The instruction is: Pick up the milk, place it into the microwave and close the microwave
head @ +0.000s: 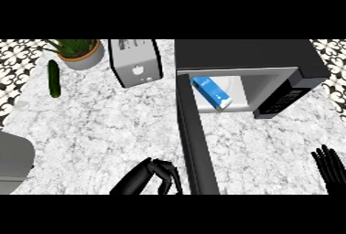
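Nearest the camera, the robot's black left hand (150,179) comes in at the lower edge with its fingers curled under and nothing in them. It sits just beside the outer face of the dark, slab-like microwave door (194,137), and whether it touches the door cannot be told. The black right hand (330,165) rests at the right edge, fingers straight, close together and pointing up, well apart from everything else. The blue and white milk carton (211,93) is already inside the pale cavity of the black box-shaped microwave (250,55), near the cavity's left side by the hinge. The picking and placing therefore look finished. What is left is the closing, since the door stands swung wide out toward the robot. The left hand seems the one placed to push it. The carton's long axis runs on a slant, from the cavity's back left toward its front right, and a paler end faces the opening. Which end is the top cannot be made out. It looks clear of the door's swing, though that is a judgement from one steep view.
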